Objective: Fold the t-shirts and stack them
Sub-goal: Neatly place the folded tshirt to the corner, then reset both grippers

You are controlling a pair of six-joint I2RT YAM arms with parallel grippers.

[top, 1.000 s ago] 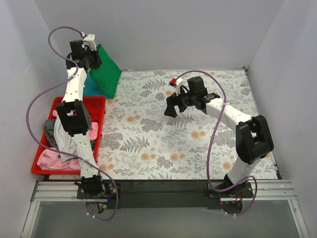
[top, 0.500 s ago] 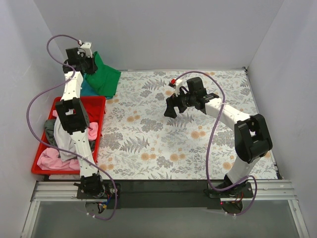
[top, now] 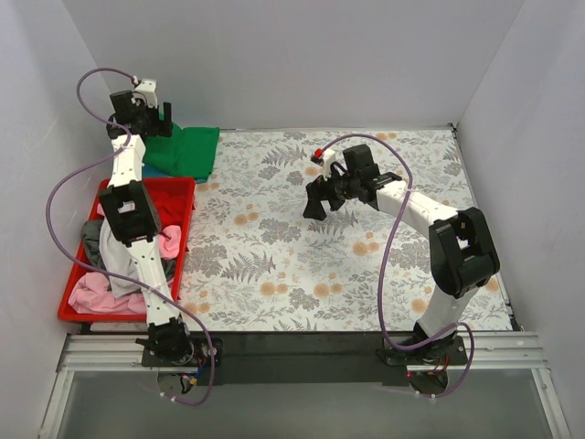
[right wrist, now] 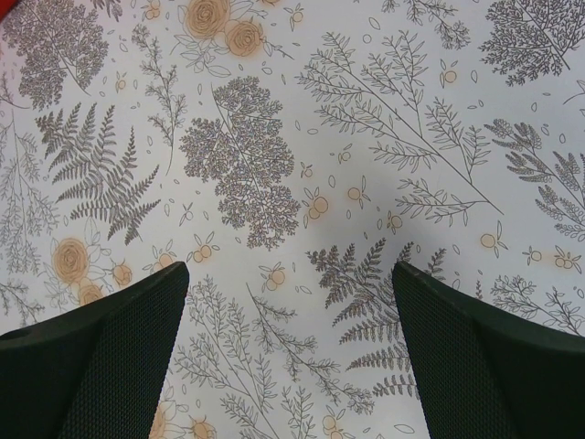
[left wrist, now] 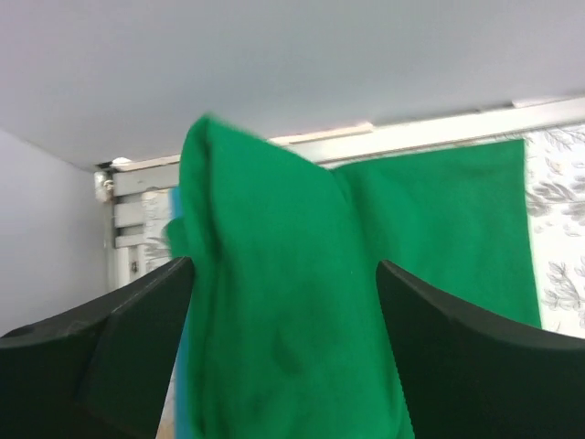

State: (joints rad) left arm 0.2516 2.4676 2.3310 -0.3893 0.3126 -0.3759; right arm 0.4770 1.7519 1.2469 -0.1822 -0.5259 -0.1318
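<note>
Far left: reaches tall into the back corner with the left end effector point(top: 160, 119), jaws wide and gripping nothing. Bright green t-shirt point(top: 187, 151) slumped between them on the table's corner, beyond the red tray point(top: 174, 182). Mid-table – elbow bent, right end effector point(top: 315, 203) agape, empty, above floral table cloth point(top: 302, 265).

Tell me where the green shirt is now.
In the top view, the green shirt lies at the table's far left corner, just beyond the tray, right by the left gripper.

Right gripper point(right wrist: 290, 274): two black fingers point(right wrist: 101, 357) spread wide, table cloth point(right wrist: 274, 137) showing between them. Cloth flat; grey ferns, orange flowers.
</note>
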